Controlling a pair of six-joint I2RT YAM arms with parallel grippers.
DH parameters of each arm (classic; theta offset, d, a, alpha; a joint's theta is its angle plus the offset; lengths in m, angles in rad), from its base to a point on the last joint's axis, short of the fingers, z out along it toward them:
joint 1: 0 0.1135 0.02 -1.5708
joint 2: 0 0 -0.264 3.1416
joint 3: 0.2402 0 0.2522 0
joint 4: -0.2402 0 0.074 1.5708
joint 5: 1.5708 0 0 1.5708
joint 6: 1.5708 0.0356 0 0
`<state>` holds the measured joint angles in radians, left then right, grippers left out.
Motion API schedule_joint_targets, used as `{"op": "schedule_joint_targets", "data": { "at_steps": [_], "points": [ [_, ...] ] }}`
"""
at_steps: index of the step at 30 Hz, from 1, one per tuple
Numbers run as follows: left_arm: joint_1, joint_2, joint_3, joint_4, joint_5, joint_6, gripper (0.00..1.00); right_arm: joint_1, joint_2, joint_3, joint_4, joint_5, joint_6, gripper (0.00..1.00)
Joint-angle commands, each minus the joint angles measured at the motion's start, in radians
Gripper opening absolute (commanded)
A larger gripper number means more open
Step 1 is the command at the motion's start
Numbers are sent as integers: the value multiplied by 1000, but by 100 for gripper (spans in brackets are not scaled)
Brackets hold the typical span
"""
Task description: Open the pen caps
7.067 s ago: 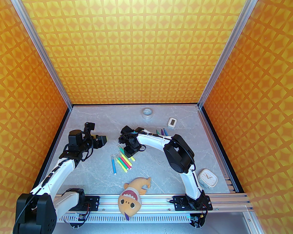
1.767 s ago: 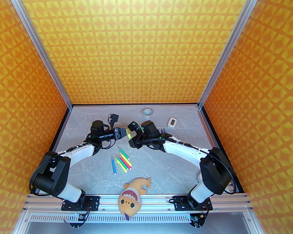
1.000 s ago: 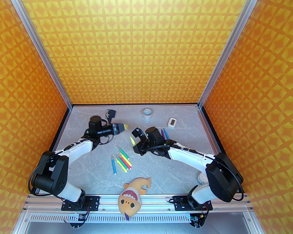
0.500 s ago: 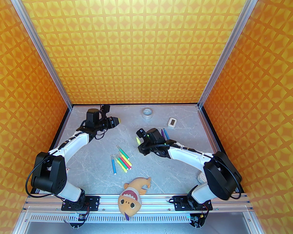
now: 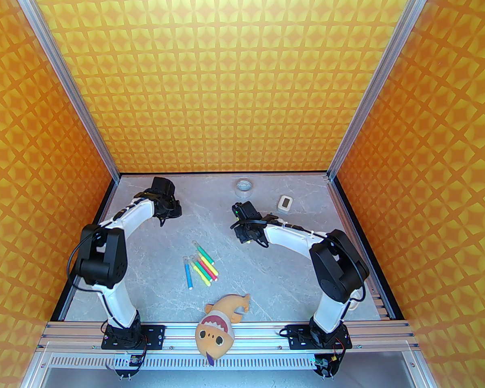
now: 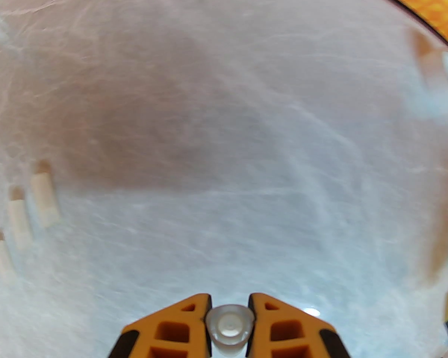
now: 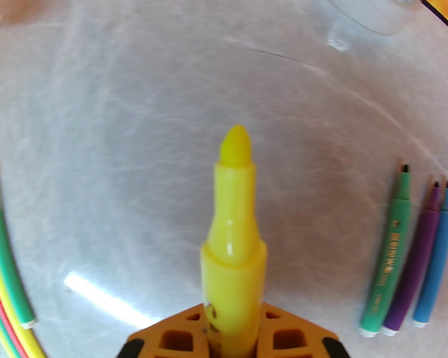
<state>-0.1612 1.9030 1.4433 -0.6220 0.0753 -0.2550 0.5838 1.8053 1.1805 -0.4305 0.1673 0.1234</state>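
Pinched between the left jaws, seen end-on from the left wrist: one whitish pen cap (image 6: 229, 326), long axis straight along the line of sight, a round end toward the lens. To its left on the pale surface (image 6: 224, 144), three loose caps (image 6: 44, 200) lying side by side, roughly parallel, long axes near upright in that view. At the upper right there, a pale shape too blurred to name.

Clamped in the right jaws, from the right wrist: a yellow marker (image 7: 233, 237), bare tip pointing away from the lens, barrel running up the middle of the view. To its right, flat on the surface, green marker (image 7: 390, 252), purple marker (image 7: 414, 259) and blue marker (image 7: 435, 259), uncapped, parallel, tips up. Beyond them, a tape roll (image 7: 373, 2).

Added by the top view: left arm (image 5: 125, 220) bent over the far-left corner, right arm (image 5: 291, 233) reaching toward the far middle, well apart. Between them, a cluster of markers (image 5: 204, 267) fanned on a diagonal, capped ends far-left. At the near rail, a plush toy (image 5: 220, 323).
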Motion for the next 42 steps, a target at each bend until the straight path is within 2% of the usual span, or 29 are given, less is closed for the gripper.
{"op": "schedule_joint_targets", "data": {
  "at_steps": [1, 12, 27, 42],
  "points": [
    [17, 42, 66, -67, -67, 40, 0, -20, 22, 35, -29, 66, 13, 0],
    [80, 180, 177, -106, -75, 54, 1, -56, 68, 53, -24, 90, 11, 0],
    [127, 250, 234, -126, -75, 68, 2, -88, 127, 79, -31, 119, 18, 0],
    [146, 305, 265, -146, -75, 79, 10, -108, 153, 82, -40, 130, 42, 0]
  ]
}}
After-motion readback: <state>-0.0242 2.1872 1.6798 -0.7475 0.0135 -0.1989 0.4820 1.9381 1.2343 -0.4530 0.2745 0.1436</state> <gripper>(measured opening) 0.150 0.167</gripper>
